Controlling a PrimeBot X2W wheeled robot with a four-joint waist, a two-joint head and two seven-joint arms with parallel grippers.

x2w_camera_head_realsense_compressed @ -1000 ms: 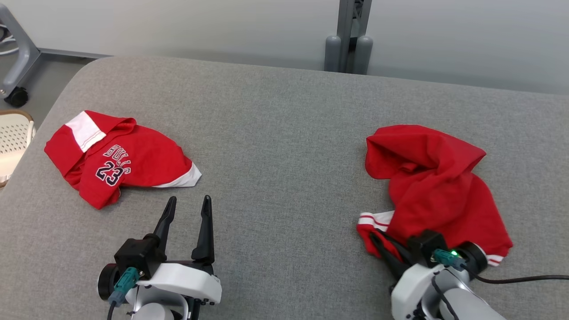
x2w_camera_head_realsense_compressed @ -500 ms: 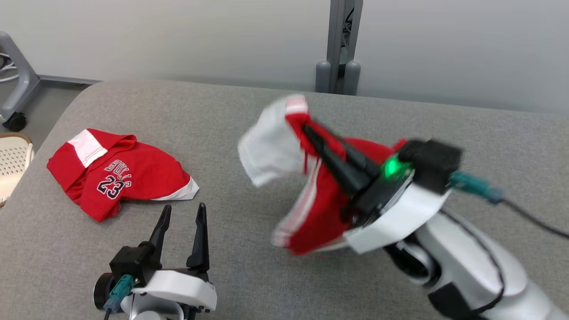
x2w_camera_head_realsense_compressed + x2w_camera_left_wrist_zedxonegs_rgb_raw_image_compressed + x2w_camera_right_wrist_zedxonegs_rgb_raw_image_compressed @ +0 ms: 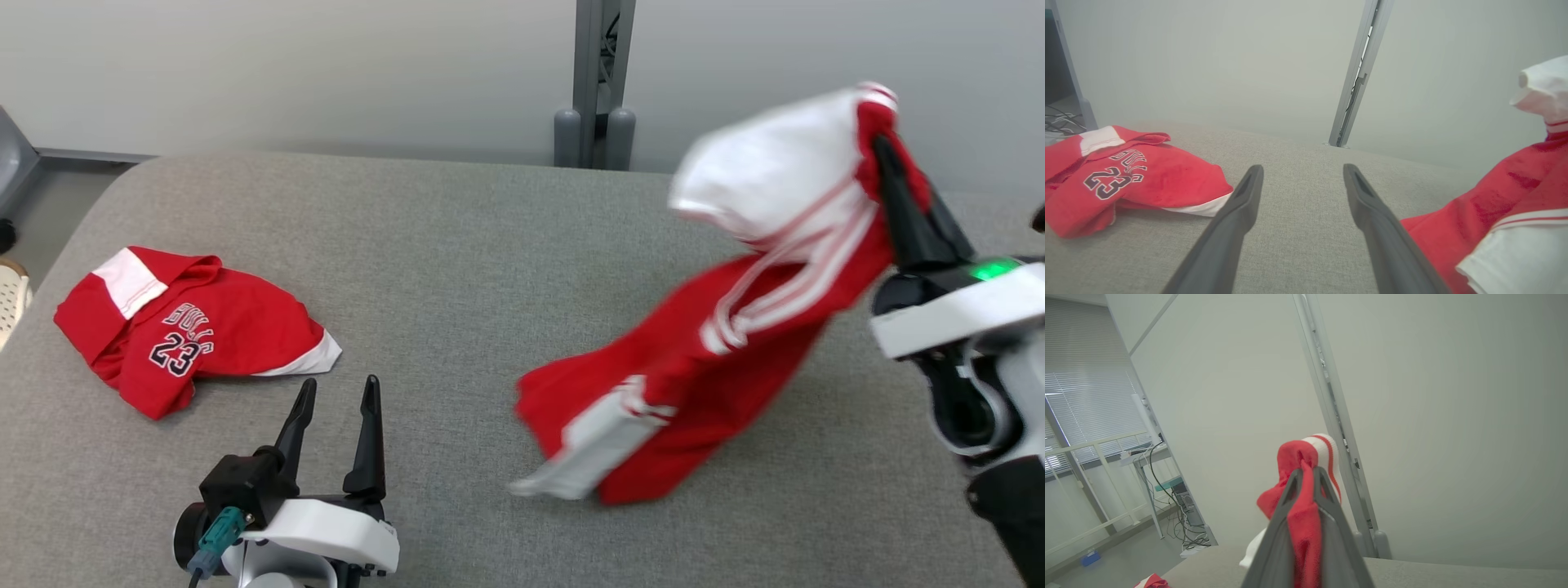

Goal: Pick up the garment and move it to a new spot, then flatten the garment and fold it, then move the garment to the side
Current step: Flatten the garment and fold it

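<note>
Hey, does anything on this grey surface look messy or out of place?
Nothing damaged. The red-and-white garment hangs bunched from the shut right gripper, its lower end apparently trailing on the grey surface. The red number 23 jersey lies crumpled at the left.

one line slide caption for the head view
Right gripper holds a red-and-white garment up over the grey table; open left gripper sits near a second red jersey.
</note>
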